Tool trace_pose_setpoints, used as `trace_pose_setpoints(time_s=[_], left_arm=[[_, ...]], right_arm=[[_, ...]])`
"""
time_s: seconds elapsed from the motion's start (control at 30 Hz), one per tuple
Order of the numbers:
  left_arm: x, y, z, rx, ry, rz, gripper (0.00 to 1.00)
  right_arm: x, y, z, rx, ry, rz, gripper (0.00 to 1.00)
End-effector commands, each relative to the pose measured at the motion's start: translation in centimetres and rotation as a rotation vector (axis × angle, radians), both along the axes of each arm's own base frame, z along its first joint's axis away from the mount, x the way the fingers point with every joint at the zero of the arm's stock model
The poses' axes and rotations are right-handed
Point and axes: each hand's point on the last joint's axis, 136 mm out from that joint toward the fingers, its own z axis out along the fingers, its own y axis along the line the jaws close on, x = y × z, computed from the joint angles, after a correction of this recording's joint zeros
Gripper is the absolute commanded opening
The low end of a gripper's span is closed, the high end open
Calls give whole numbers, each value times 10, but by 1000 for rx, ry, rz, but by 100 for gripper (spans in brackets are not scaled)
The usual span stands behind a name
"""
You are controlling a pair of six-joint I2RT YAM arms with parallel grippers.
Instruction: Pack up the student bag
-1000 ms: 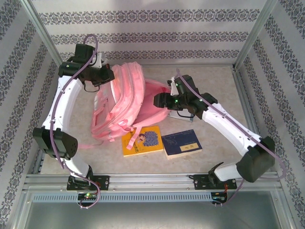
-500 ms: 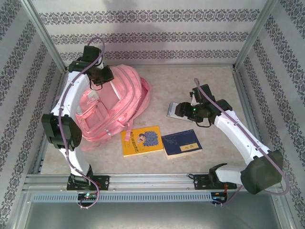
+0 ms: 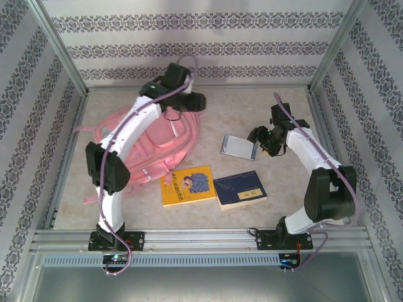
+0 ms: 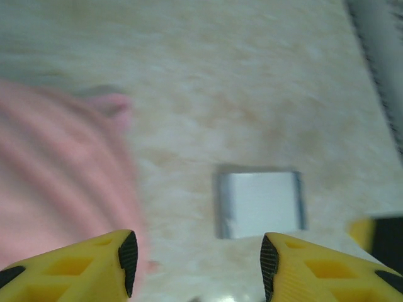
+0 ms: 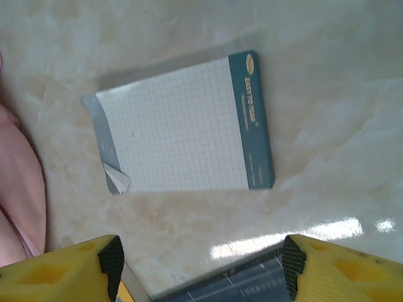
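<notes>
The pink student bag (image 3: 148, 141) lies flat on the left half of the table, under my left arm. My left gripper (image 3: 191, 101) hovers past the bag's top right edge, open and empty. In the blurred left wrist view the left gripper (image 4: 198, 270) has the bag (image 4: 56, 189) to its left and a grid notepad (image 4: 261, 202) ahead. My right gripper (image 3: 260, 138) is open just right of the notepad (image 3: 238, 146). The right wrist view has the right gripper (image 5: 199, 270) empty above bare table, with the notepad (image 5: 182, 129) beyond and the bag's edge (image 5: 16, 189) at the left.
A yellow book (image 3: 187, 185) and a blue book (image 3: 239, 189) lie side by side near the front, below the bag and notepad. The blue book's edge (image 5: 252, 280) lies nearer the front than my right fingers. Patterned walls and metal frame posts close in the table.
My left gripper opened, let go of the bag's top and swung right. The bag sank flatter to the left. My right arm drew back to the right, off the notepad.
</notes>
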Motion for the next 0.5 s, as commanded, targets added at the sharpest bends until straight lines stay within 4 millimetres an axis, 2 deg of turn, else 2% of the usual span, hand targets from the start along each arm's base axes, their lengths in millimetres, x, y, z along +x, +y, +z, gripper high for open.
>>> trace_pose_setpoints(time_s=[0.0,0.17,0.3,0.47], left_arm=[[4,-39,-41,-110,132,-30,55],[7,-79,-92,-214,281,4,50],[7,-87,-138,-184,390,67,51],[1,-93,-175,-137,451,98,52]], right_arm=[[24,-3,0,90,-34,-32,67],[40,-2,-20,195,9,-6,65],[41,-5,-34,160,59,60,64],[41,-7,-48,147,94,90,63]])
